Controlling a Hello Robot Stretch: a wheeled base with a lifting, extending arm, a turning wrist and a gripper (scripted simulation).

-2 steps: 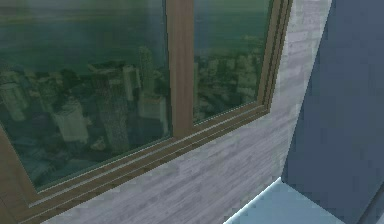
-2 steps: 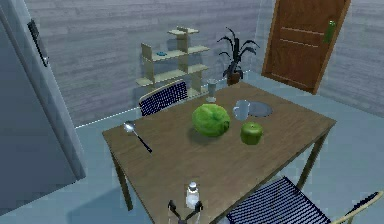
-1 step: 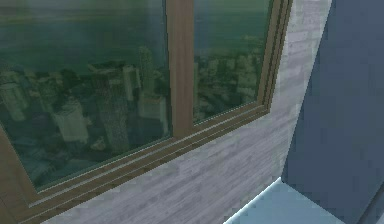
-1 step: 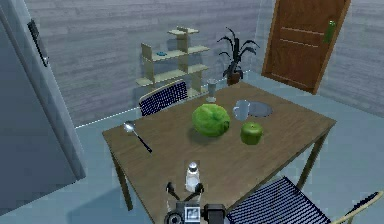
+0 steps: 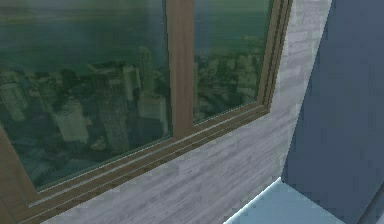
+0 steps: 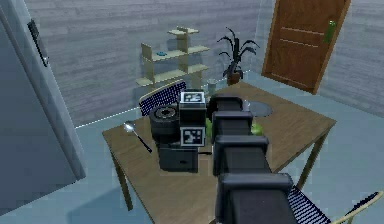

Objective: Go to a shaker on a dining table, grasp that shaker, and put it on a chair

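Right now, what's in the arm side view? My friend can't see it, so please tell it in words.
The robot's dark arm reaches out over a wooden dining table, with the gripper at its far end. A blue chair stands behind the table, and farther back a small shelf, a potted plant and a wooden door.

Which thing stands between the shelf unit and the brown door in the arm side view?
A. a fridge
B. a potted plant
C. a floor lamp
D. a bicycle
B: a potted plant with dark leaves stands in the far corner, to the right of the shelf unit and to the left of the brown door.
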